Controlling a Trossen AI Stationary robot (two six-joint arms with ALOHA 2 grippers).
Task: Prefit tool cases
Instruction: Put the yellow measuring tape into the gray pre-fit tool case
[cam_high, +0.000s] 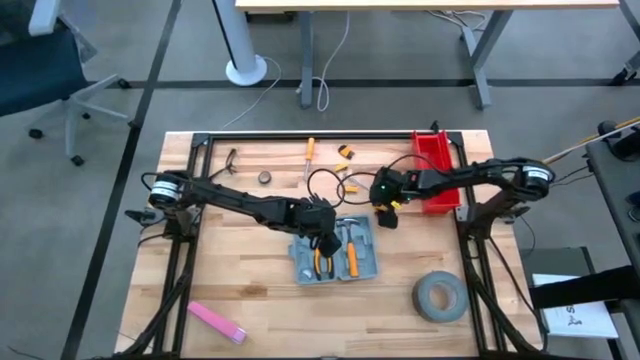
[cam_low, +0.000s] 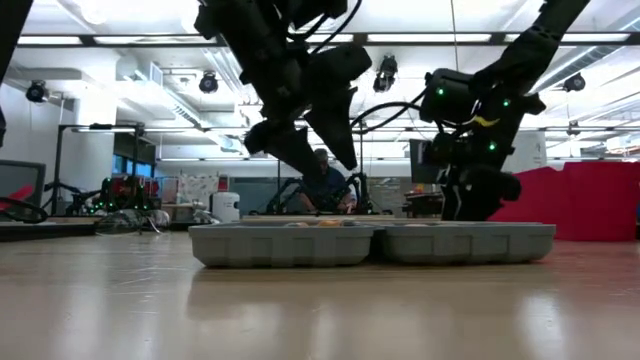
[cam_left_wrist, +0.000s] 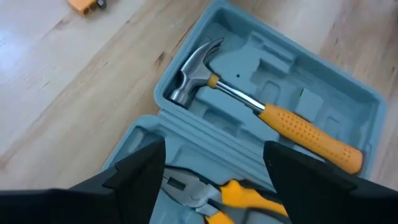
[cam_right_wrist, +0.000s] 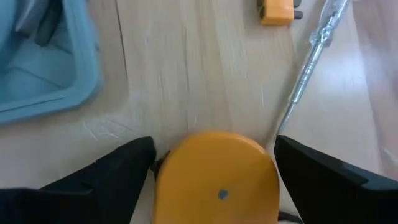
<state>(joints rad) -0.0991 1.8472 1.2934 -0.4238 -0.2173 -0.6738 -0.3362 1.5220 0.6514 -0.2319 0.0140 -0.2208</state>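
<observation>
Blue-grey rectangular plastic tool case (cam_high: 335, 252) lies open, hammer (cam_left_wrist: 261, 109) inside; left gripper (cam_left_wrist: 214, 171) spread above it; right gripper (cam_right_wrist: 214, 168) spread around round orange object (cam_right_wrist: 216, 177).

Blue-grey tool case (cam_high: 334, 251) lies open flat mid-table, holding hammer (cam_left_wrist: 261, 109) and pliers (cam_left_wrist: 214, 194)

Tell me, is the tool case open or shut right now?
Open. The tool case lies spread flat on the table, both halves facing up, with the hammer and pliers seated in its recesses.
</observation>
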